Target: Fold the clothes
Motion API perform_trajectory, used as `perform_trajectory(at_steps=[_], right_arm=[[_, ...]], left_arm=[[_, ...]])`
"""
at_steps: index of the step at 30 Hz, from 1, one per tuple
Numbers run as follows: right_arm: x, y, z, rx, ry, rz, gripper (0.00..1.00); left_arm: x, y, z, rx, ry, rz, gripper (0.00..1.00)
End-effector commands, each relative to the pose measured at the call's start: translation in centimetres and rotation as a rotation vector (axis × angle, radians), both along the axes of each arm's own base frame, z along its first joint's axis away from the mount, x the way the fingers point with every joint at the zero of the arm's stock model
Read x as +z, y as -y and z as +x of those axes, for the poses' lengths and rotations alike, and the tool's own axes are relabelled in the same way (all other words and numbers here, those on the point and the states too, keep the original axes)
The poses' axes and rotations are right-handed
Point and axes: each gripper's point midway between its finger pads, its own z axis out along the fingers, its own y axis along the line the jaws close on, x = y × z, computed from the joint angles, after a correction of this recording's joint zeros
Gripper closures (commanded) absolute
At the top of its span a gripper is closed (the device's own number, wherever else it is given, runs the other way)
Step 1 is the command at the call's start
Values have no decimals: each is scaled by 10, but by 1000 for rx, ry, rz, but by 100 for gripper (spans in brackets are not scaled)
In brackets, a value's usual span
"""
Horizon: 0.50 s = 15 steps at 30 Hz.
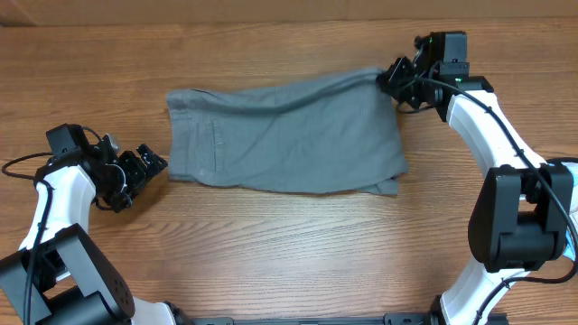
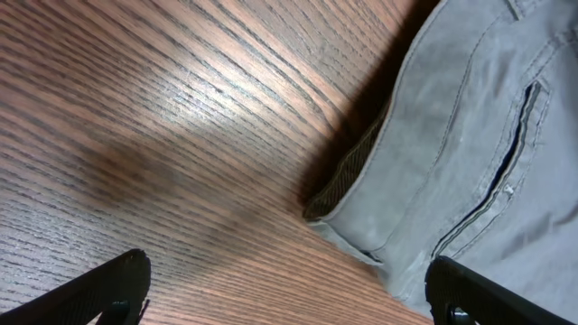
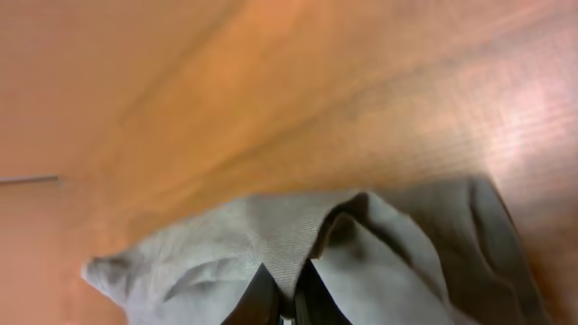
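Observation:
The clothes (image 1: 284, 135), grey woven shorts, lie spread across the middle of the wooden table, waistband to the left. My right gripper (image 1: 390, 78) is shut on the upper right corner of the clothes (image 3: 298, 244); in the right wrist view a fold of grey fabric is pinched between the dark fingers (image 3: 260, 298). My left gripper (image 1: 143, 171) stands open just left of the waistband's lower corner, with nothing between its fingers (image 2: 108, 291). The left wrist view shows the waistband corner and pocket seam (image 2: 492, 194) ahead, bare wood between the jaws.
Wooden table (image 1: 289, 253) all around the clothes. The arm bases stand at the front left (image 1: 63, 280) and front right (image 1: 515, 226) of the table.

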Motion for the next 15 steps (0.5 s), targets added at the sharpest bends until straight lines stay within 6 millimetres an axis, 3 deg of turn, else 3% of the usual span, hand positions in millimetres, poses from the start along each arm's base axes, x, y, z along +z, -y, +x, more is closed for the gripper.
perform_trajectory(at_steps=[1, 3, 6, 10, 15], right_arm=[[26, 9, 13, -47, 73, -1, 87], [22, 15, 13, -73, 61, -26, 59], [11, 28, 6, -112, 7, -66, 58], [-5, 51, -13, -100, -80, -102, 49], [-36, 78, -67, -36, -301, -166, 46]], left_arm=[[3, -3, 5, -23, 16, 15, 0], [2, -3, 5, -23, 15, 14, 0], [2, -3, 4, -24, 12, 13, 0], [2, -2, 4, -35, 12, 15, 0], [2, -1, 2, -41, 5, 13, 0]])
